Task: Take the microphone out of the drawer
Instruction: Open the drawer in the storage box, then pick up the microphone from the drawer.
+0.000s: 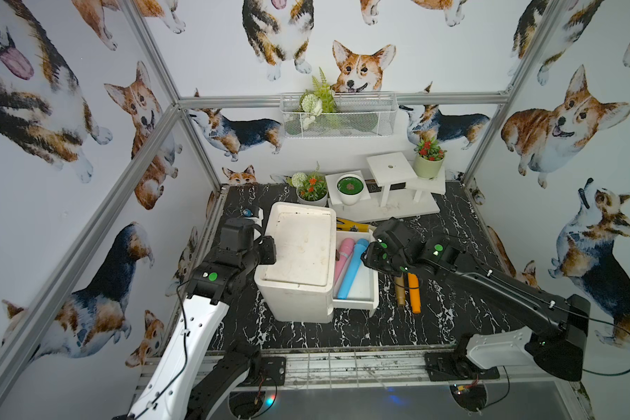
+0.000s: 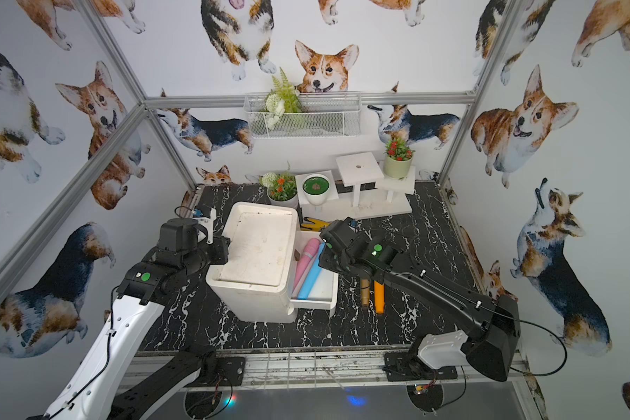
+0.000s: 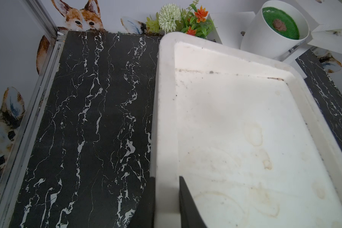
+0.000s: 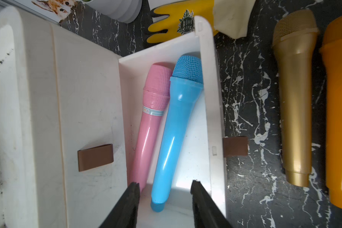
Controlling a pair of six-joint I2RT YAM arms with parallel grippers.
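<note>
A white cabinet (image 1: pixel 299 254) stands mid-table with its drawer (image 1: pixel 353 303) pulled out to the right. In the drawer (image 4: pixel 209 118) a pink microphone (image 4: pixel 152 118) and a blue microphone (image 4: pixel 178 126) lie side by side; both top views show the blue one (image 1: pixel 351 269) (image 2: pixel 311 272). My right gripper (image 4: pixel 164 185) hangs open over the drawer. Its fingers stand apart on either side of the blue microphone's handle end and do not touch it. My left gripper (image 3: pixel 167 177) is shut on the raised rim (image 3: pixel 166 118) of the cabinet's top, at its left edge (image 1: pixel 270 251).
A gold microphone (image 1: pixel 400 291) and an orange microphone (image 1: pixel 414 292) lie on the black marble table right of the drawer. A yellow glove (image 1: pixel 350 225) lies behind the drawer. Flower pots (image 1: pixel 311 191) and a white stepped stand (image 1: pixel 390 182) line the back wall.
</note>
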